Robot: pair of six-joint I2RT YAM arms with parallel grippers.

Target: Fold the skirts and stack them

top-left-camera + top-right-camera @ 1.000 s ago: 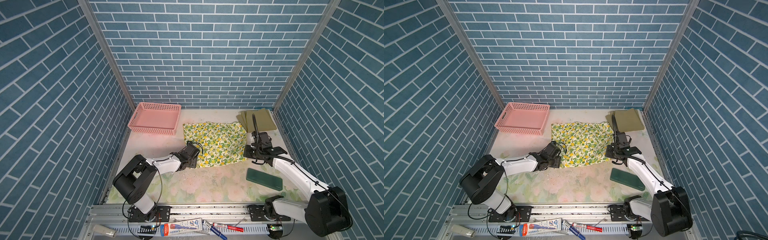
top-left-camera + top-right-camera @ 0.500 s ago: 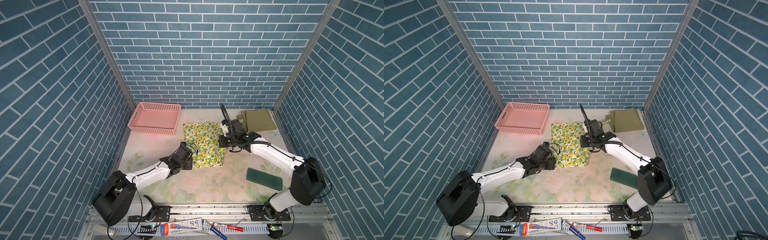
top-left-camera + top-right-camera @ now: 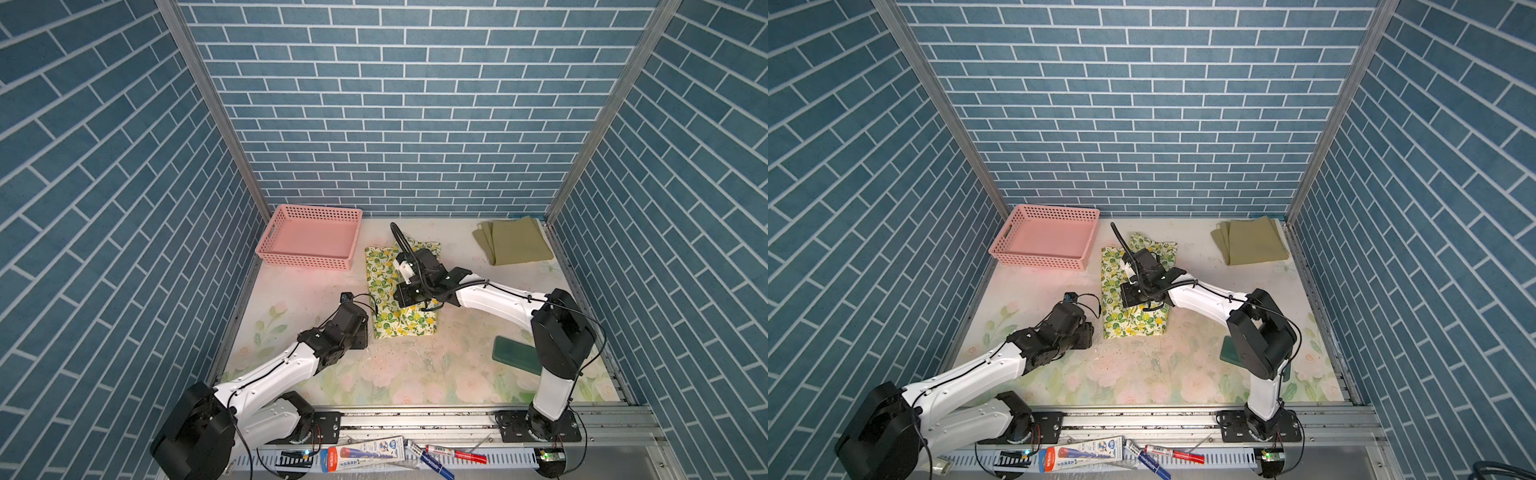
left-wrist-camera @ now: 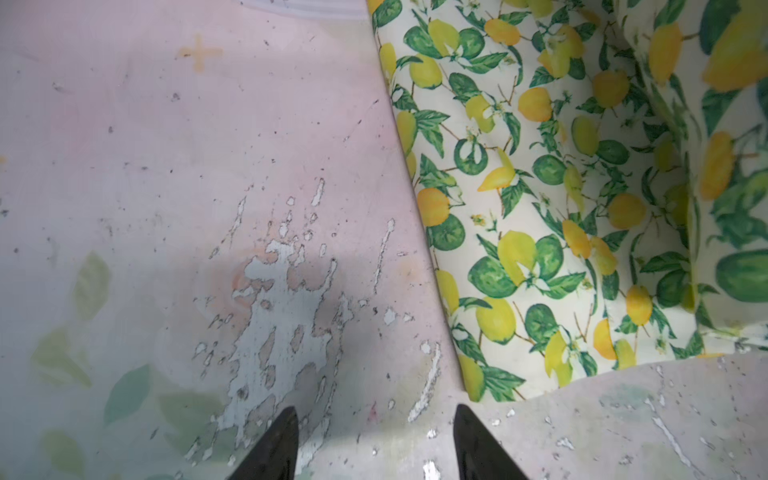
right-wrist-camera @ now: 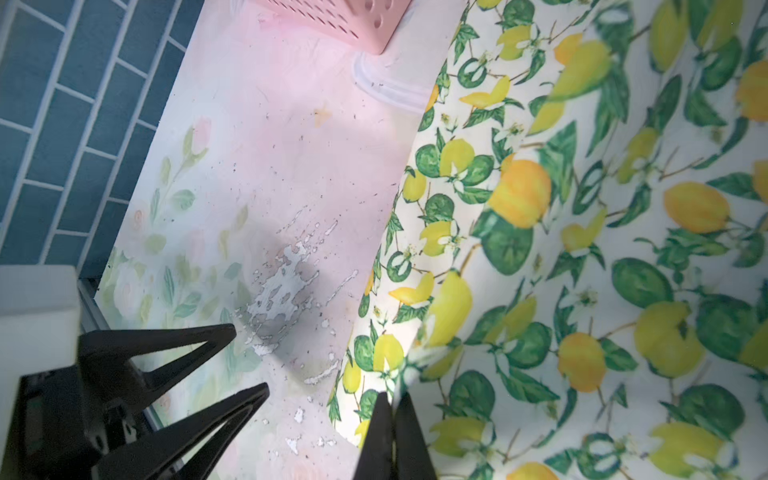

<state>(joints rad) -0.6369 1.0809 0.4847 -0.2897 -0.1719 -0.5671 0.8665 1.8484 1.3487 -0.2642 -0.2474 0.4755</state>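
Note:
The lemon skirt (image 3: 384, 276) (image 3: 1113, 270) lies in the middle of the table, doubled over into a narrow strip. My right gripper (image 3: 409, 301) (image 3: 1133, 299) hovers low over it. In the right wrist view the right gripper (image 5: 392, 399) is shut on a lifted edge of the lemon skirt (image 5: 582, 249). My left gripper (image 3: 368, 334) (image 3: 1094, 332) (image 4: 374, 409) stands open over bare table, just beside the near left corner of the lemon skirt (image 4: 540, 208), holding nothing. The olive skirt (image 3: 515, 243) (image 3: 1252, 243) lies folded at the back right.
A pink basket (image 3: 309, 259) (image 3: 1042, 259) stands at the back left, close to the lemon skirt's far corner. A dark green block (image 3: 513, 353) lies near the front right, partly behind the right arm. The table cover (image 4: 166, 166) is floral and scuffed.
The right gripper has carried the lemon skirt's right edge leftward, folding it in half. The left arm has drawn back to the skirt's near left corner.

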